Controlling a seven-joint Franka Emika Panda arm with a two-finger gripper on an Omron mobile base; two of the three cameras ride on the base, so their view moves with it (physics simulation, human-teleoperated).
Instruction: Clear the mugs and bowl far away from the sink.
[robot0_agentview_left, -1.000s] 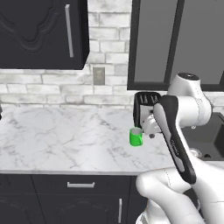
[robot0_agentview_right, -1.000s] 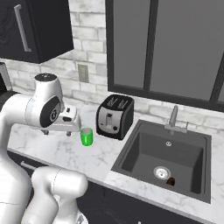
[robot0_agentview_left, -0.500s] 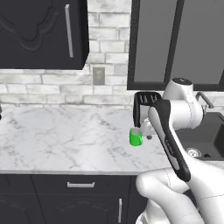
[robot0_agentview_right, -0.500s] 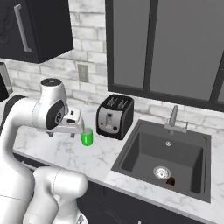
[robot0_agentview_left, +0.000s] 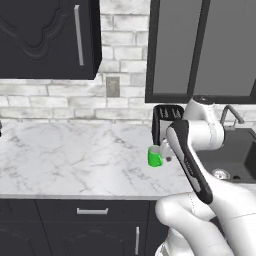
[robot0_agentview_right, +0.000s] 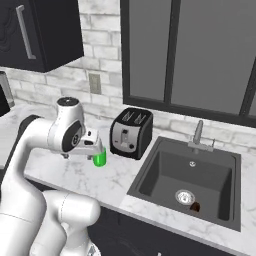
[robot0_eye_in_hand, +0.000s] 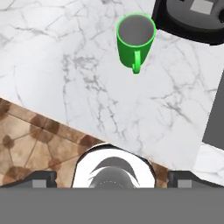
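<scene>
One bright green mug (robot0_agentview_left: 155, 158) (robot0_agentview_right: 100, 159) stands upright on the marble counter, just in front of the toaster and left of the sink (robot0_agentview_right: 190, 175). From the hand view the mug (robot0_eye_in_hand: 135, 36) is empty, grey inside, its handle turned toward the camera. My gripper (robot0_eye_in_hand: 112, 179) hangs above the counter's front edge, short of the mug, open, with its dark fingertips (robot0_eye_in_hand: 43, 178) wide apart and nothing between them. My white hand (robot0_agentview_right: 90, 144) sits just above and beside the mug. The bowl is out of view.
A black and silver toaster (robot0_agentview_right: 131, 132) (robot0_agentview_left: 167, 118) stands right behind the mug. A chrome faucet (robot0_agentview_right: 199, 135) rises behind the dark basin, which holds a small dark reddish thing (robot0_agentview_right: 195, 206) by the drain. Marble counter (robot0_agentview_left: 65, 160) stretches left; brown floor (robot0_eye_in_hand: 26, 144) lies below its edge.
My hand has crept toward the green mug, lower and closer to it. The mug has not moved and the jaws have stayed open.
</scene>
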